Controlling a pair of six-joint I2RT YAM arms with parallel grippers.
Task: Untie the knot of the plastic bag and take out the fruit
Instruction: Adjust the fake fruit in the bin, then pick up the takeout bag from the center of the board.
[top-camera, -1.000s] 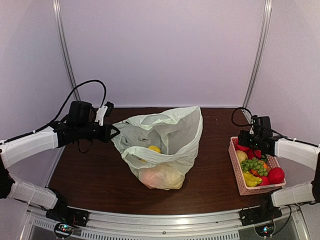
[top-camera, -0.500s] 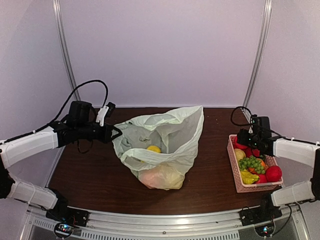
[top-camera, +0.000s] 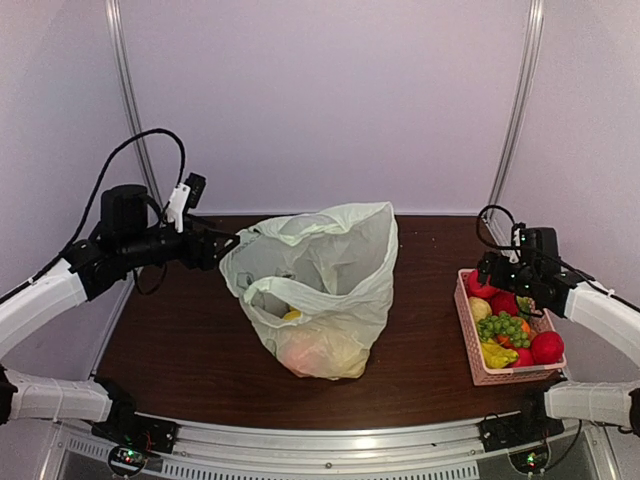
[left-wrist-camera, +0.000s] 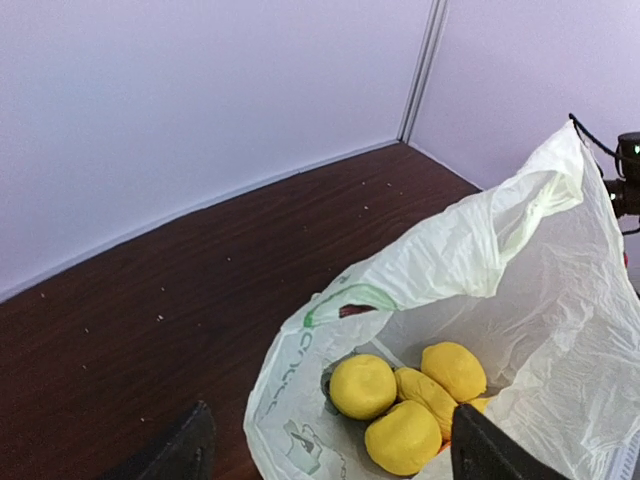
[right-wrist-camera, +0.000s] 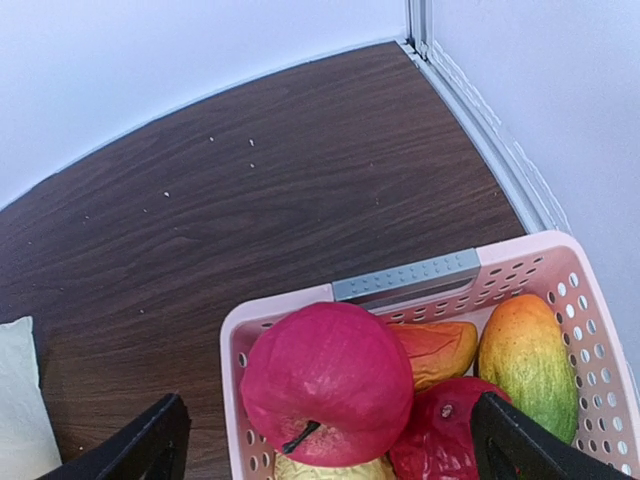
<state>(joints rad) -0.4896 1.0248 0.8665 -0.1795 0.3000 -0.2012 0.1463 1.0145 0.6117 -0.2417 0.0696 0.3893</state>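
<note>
The pale green plastic bag (top-camera: 325, 275) stands in the middle of the table with its mouth open; the knot is out of view. Several yellow fruit (left-wrist-camera: 400, 405) lie at its bottom, and more fruit (top-camera: 318, 352) shows through the plastic in the top view. My left gripper (top-camera: 228, 245) is at the bag's left rim. In the left wrist view the left gripper (left-wrist-camera: 335, 458) is open wide, with the bag's printed rim (left-wrist-camera: 290, 400) between its fingers. My right gripper (right-wrist-camera: 335, 445) is open above a red apple (right-wrist-camera: 325, 385), gripping nothing.
A pink slatted basket (top-camera: 470, 345) sits at the right edge with red fruit, a mango (right-wrist-camera: 525, 360) and green grapes (top-camera: 505, 328). The booth's walls close the table at the back and on both sides.
My left gripper went from shut at the bag's left rim to wide open, and its arm rose and drew back. The right gripper opened wider over the basket.
</note>
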